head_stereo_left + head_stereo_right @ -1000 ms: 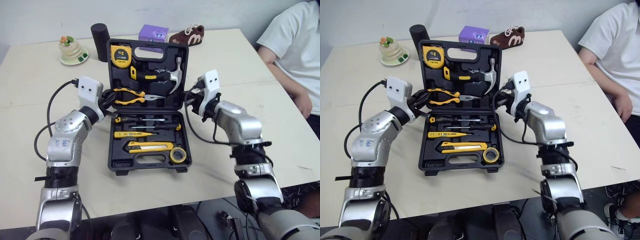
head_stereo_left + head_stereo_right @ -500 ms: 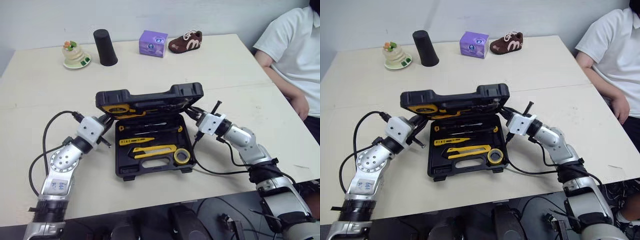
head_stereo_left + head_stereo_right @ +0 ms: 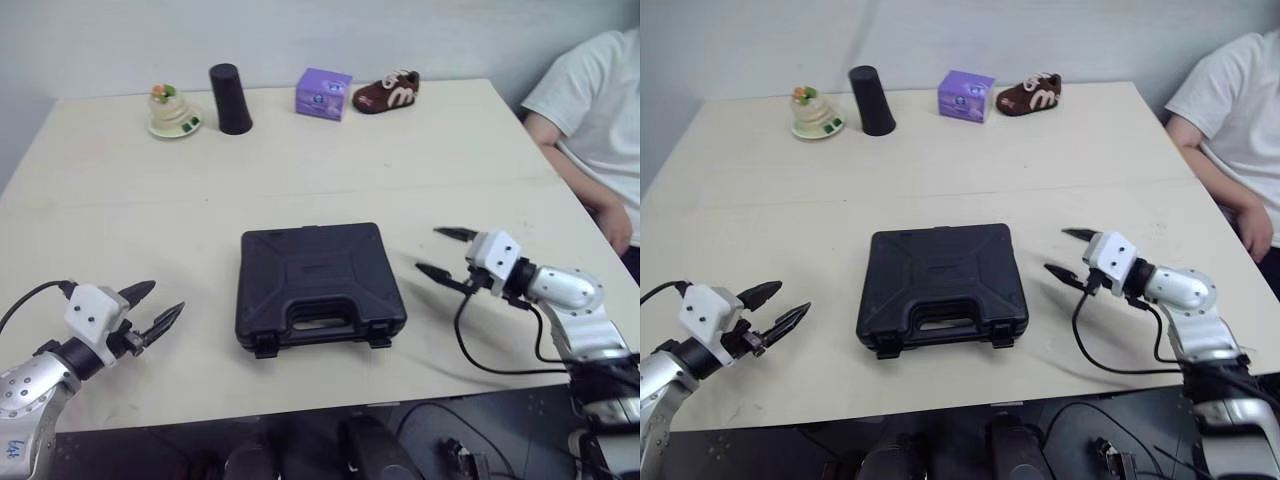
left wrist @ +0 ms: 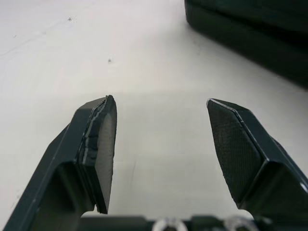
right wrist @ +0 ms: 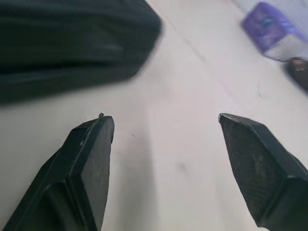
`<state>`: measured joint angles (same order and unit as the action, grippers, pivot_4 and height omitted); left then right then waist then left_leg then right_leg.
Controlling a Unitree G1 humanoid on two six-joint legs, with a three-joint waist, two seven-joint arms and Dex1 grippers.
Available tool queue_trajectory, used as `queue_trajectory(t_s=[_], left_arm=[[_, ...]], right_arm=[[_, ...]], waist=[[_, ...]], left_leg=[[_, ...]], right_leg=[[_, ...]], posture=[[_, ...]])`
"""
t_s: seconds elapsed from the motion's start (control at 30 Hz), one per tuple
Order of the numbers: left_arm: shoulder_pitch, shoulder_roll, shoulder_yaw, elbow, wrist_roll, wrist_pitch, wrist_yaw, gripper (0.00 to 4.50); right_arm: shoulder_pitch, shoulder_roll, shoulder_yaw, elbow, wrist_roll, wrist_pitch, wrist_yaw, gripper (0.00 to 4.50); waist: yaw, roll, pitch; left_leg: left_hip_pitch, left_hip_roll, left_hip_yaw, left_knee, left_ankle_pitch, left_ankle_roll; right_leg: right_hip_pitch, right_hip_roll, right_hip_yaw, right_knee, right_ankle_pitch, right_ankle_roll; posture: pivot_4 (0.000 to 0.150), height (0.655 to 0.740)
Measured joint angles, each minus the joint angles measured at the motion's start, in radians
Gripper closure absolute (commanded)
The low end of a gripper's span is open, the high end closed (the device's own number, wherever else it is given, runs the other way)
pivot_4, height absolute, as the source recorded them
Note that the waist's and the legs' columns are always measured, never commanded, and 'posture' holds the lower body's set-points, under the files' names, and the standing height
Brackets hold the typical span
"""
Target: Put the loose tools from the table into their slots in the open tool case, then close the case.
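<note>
Left gripper [image 3: 163,300] hovers low over the table [image 3: 300,165], well apart from the tool case [image 3: 315,275] on the case's left, nearer the table's front edge than the case is. Its two black fingers [image 4: 98,144] are spread wide with nothing between them but bare tabletop, and they point toward the case. On the case's right side, the right gripper [image 3: 430,250] sits near the case without touching it, its fingers [image 5: 89,159] likewise spread wide and empty, tips aimed at the case's side wall. A black cable [image 3: 459,335] loops on the table beside that arm.

The tool case lies flat in the middle of the table with its lid shut, handle and two latches facing the front edge. Well beyond the case, along the far edge, stand a small ornament on a saucer [image 3: 172,110], a black cup [image 3: 231,86], a purple box [image 3: 323,93] and a brown shoe [image 3: 390,90]. A person [image 3: 590,110] in a white shirt sits to the far right of the case.
</note>
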<state>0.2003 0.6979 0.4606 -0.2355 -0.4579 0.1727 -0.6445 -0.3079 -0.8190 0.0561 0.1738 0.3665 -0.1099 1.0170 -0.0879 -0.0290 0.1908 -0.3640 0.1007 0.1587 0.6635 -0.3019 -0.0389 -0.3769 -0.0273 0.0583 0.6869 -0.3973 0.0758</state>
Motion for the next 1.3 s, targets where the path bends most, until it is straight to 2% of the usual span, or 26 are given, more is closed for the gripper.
queue_trajectory(t_s=[0.03, 0.07, 0.13, 0.17, 0.23, 0.33, 0.4, 0.43, 0.53, 0.57, 0.6, 0.73, 0.9, 1.1, 1.3], left_arm=[[-0.014, 0.005, 0.006, 0.001, -0.008, 0.010, 0.001, 1.88], [-0.048, 0.009, 0.006, 0.005, -0.011, 0.030, 0.003, 2.13], [-0.135, 0.010, -0.024, 0.017, -0.009, 0.057, 0.008, 3.06], [-0.176, 0.011, -0.047, 0.020, -0.006, 0.069, 0.008, 3.61], [-0.237, 0.010, -0.093, 0.038, 0.000, 0.086, 0.006, 4.44], [-0.438, -0.013, -0.218, 0.183, 0.052, 0.105, -0.022, 4.50], [-0.509, -0.020, -0.277, 0.238, 0.078, 0.103, -0.041, 4.50], [-0.605, -0.042, -0.348, 0.316, 0.125, 0.093, -0.065, 4.50], [-0.716, -0.076, -0.415, 0.428, 0.188, 0.072, -0.067, 4.50], [-0.784, -0.105, -0.443, 0.523, 0.223, 0.051, -0.064, 4.50], [-0.791, -0.109, -0.447, 0.537, 0.228, 0.047, -0.063, 4.50], [-0.925, -0.172, -0.479, 0.804, 0.289, -0.030, -0.062, 4.50], [-1.011, -0.179, -0.490, 0.979, 0.327, -0.109, -0.120, 4.50], [-1.019, -0.176, -0.479, 1.067, 0.325, -0.169, -0.263, 4.50], [-0.939, -0.169, -0.474, 0.947, 0.319, -0.159, -0.340, 4.50]], right_arm=[[0.022, -0.010, -0.003, -0.027, 0.023, 0.047, 0.023, 0.82], [0.055, -0.031, -0.007, -0.072, 0.058, 0.115, 0.052, 1.09], [0.111, -0.060, -0.020, -0.141, 0.099, 0.200, 0.094, 1.68], [0.132, -0.067, -0.023, -0.170, 0.107, 0.224, 0.110, 2.24], [0.153, -0.073, -0.024, -0.210, 0.108, 0.245, 0.132, 3.13], [0.212, -0.104, -0.006, -0.253, 0.082, 0.265, 0.175, 4.46], [0.222, -0.112, 0.016, -0.271, 0.069, 0.267, 0.196, 4.49], [0.260, -0.127, 0.020, -0.290, 0.059, 0.283, 0.219, 4.49], [0.280, -0.127, 0.027, -0.320, 0.056, 0.305, 0.232, 4.49], [0.281, -0.115, 0.034, -0.341, 0.050, 0.310, 0.229, 4.49], [0.281, -0.112, 0.036, -0.345, 0.049, 0.310, 0.228, 4.49], [0.261, -0.033, 0.055, -0.360, 0.015, 0.307, 0.178, 4.49], [0.230, 0.000, 0.057, -0.327, -0.016, 0.279, 0.158, 4.49], [0.152, 0.049, 0.055, -0.211, -0.060, 0.182, 0.138, 4.49], [0.032, 0.065, 0.042, -0.025, -0.127, 0.058, 0.099, 4.49]], waist=[[0.004, 0.000, 0.000], [0.010, 0.000, 0.000], [0.022, 0.000, 0.000], [0.025, -0.001, -0.001], [0.029, -0.001, -0.001], [0.036, -0.001, -0.001], [0.040, -0.001, -0.001], [0.038, -0.001, -0.001], [0.033, -0.001, -0.001], [0.031, -0.001, -0.001], [0.030, -0.001, -0.001], [0.033, -0.002, -0.001], [0.033, -0.002, -0.001], [0.029, -0.002, 0.000], [0.034, -0.003, -0.001]], left_leg=[[0.001, 0.000, 0.000, 0.000, 0.000, 0.000], [0.001, -0.001, -0.001, 0.000, -0.001, 0.001], [0.000, -0.002, -0.001, 0.000, -0.001, 0.002], [-0.001, -0.002, -0.001, 0.000, -0.001, 0.002], [-0.002, -0.002, 0.000, 0.000, -0.001, 0.002], [-0.003, -0.002, -0.001, 0.001, -0.001, 0.002], [-0.004, -0.002, 0.000, 0.002, -0.001, 0.002], [-0.004, -0.002, 0.001, 0.001, -0.001, 0.002], [-0.004, -0.002, 0.002, 0.002, -0.001, 0.002], [-0.004, -0.003, 0.002, 0.003, -0.001, 0.002], [-0.004, -0.003, 0.002, 0.003, -0.001, 0.002], [-0.004, -0.002, 0.002, 0.003, -0.001, 0.001], [-0.004, -0.002, 0.003, 0.003, -0.001, 0.001], [-0.003, -0.002, 0.005, 0.005, -0.001, 0.001], [-0.004, 0.000, 0.004, 0.006, -0.001, 0.002]], right_leg=[[0.001, 0.000, 0.000, -0.001, 0.000, 0.000], [0.002, -0.001, -0.001, -0.002, 0.001, 0.001], [0.003, -0.001, -0.001, -0.004, 0.001, 0.002], [0.003, 0.000, -0.001, -0.006, 0.002, 0.003], [0.003, 0.000, -0.001, -0.008, 0.003, 0.004], [0.001, 0.001, -0.002, -0.008, 0.003, 0.004], [0.001, 0.002, -0.001, -0.008, 0.003, 0.004], [0.001, 0.001, 0.000, -0.009, 0.003, 0.004], [0.000, 0.002, 0.000, -0.009, 0.004, 0.005], [0.000, 0.004, 0.000, -0.009, 0.004, 0.005], [0.000, 0.004, 0.000, -0.009, 0.004, 0.004], [-0.001, 0.004, 0.000, -0.008, 0.004, 0.004], [-0.001, 0.003, -0.001, -0.008, 0.004, 0.004], [-0.002, 0.004, -0.002, -0.006, 0.005, 0.004], [-0.001, 0.001, -0.001, -0.005, 0.005, 0.005]], posture=[[0.150, 0.7400], [0.150, 0.7400], [0.150, 0.7400], [0.150, 0.7400], [0.150, 0.7400], [0.150, 0.7400], [0.150, 0.7400], [0.150, 0.7400], [0.150, 0.7400], [0.150, 0.7400], [0.150, 0.7400], [0.150, 0.7400], [0.150, 0.7400], [0.150, 0.7400], [0.150, 0.7400]])
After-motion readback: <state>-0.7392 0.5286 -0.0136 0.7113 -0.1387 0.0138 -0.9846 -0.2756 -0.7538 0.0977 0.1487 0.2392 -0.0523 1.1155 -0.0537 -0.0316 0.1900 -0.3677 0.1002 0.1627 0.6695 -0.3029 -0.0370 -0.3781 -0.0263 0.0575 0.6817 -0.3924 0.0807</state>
